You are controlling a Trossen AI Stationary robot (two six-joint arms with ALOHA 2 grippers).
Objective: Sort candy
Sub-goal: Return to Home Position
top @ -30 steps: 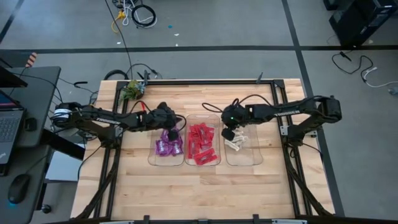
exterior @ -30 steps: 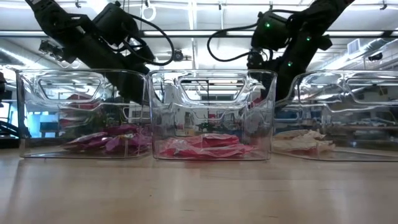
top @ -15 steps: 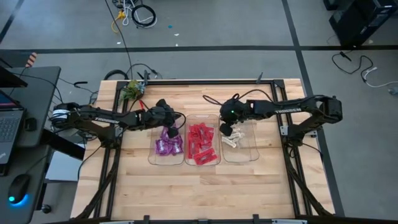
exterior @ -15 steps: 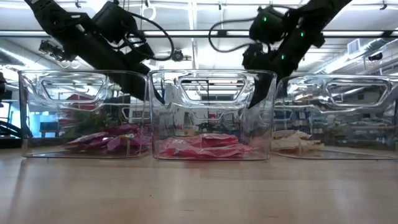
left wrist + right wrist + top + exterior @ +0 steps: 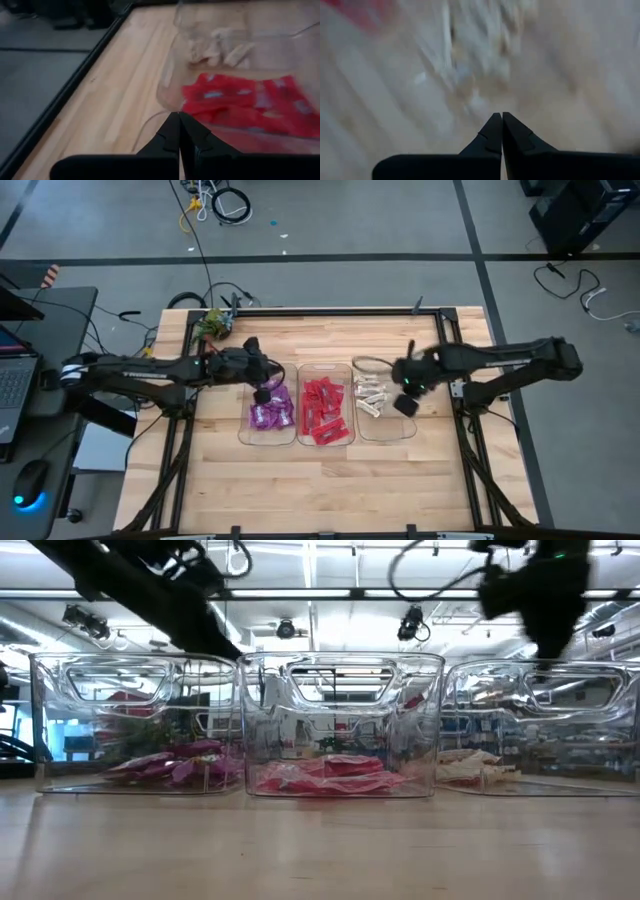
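Three clear bins stand side by side on the wooden table. The left bin [image 5: 268, 428] holds purple candies [image 5: 270, 413], the middle bin [image 5: 325, 370] holds red candies [image 5: 324, 412], and the right bin [image 5: 390, 430] holds whitish-cream candies [image 5: 371, 396]. My left gripper [image 5: 263, 393] is shut and empty, above the far end of the left bin. My right gripper [image 5: 405, 404] is shut and empty, above the right half of the right bin. In the left wrist view, the shut fingers [image 5: 178, 120] point toward the red candies [image 5: 250, 102] and the cream ones [image 5: 220, 47].
A small green thing [image 5: 211, 326] lies at the table's far left corner. Black frame rails [image 5: 330, 311] run along the table's edges. The near half of the tabletop [image 5: 320, 480] is bare wood. A desk with a laptop [image 5: 15, 380] stands left of the table.
My right gripper has swung from the right bin's left end toward the table's right edge and risen. My left gripper has risen. The right bin has slid a little toward the middle bin.
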